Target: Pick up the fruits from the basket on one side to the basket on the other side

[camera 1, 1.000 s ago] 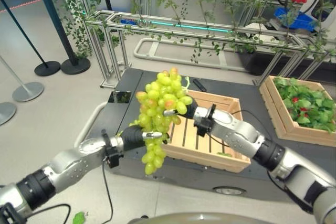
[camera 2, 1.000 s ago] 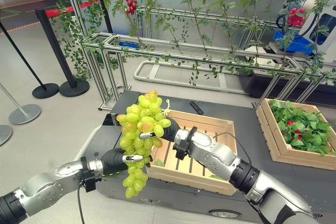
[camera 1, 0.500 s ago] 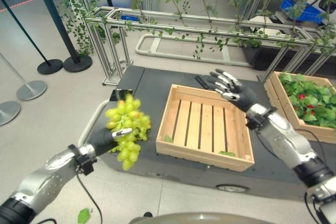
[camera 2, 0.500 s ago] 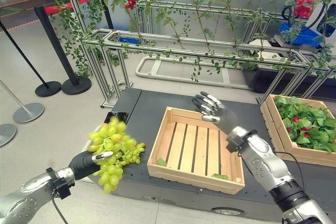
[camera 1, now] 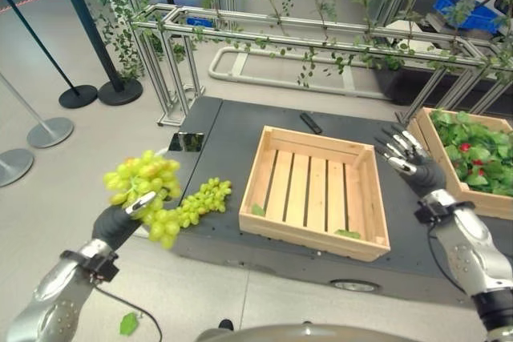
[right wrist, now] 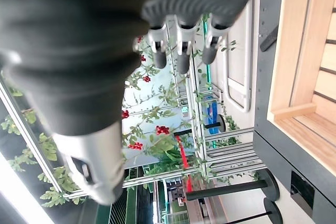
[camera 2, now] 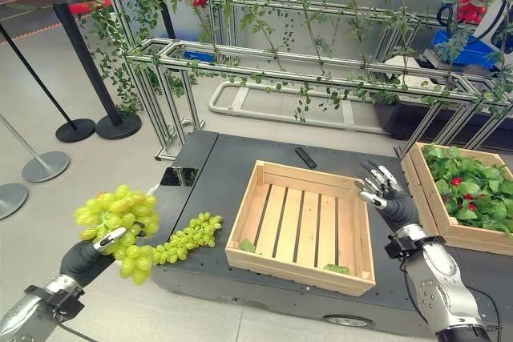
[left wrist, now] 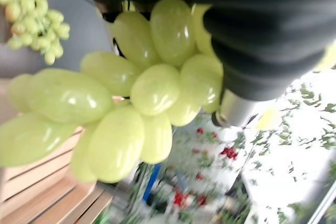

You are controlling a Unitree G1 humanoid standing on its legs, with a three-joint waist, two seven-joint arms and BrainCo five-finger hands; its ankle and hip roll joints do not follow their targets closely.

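In the left eye view, a bunch of green grapes point(camera 1: 148, 198) is gripped by the left hand point(camera 1: 119, 222) beyond the left edge of the dark platform point(camera 1: 232, 138), its tail trailing towards the platform edge. The wooden crate point(camera 1: 317, 190) holds only leaf scraps. In the right eye view, the right hand point(camera 2: 386, 195) is raised with fingers spread, holding nothing, between this crate and 1 crate of leaves point(camera 2: 465, 198). In the left wrist view, the grapes seem pressed under the dark cover
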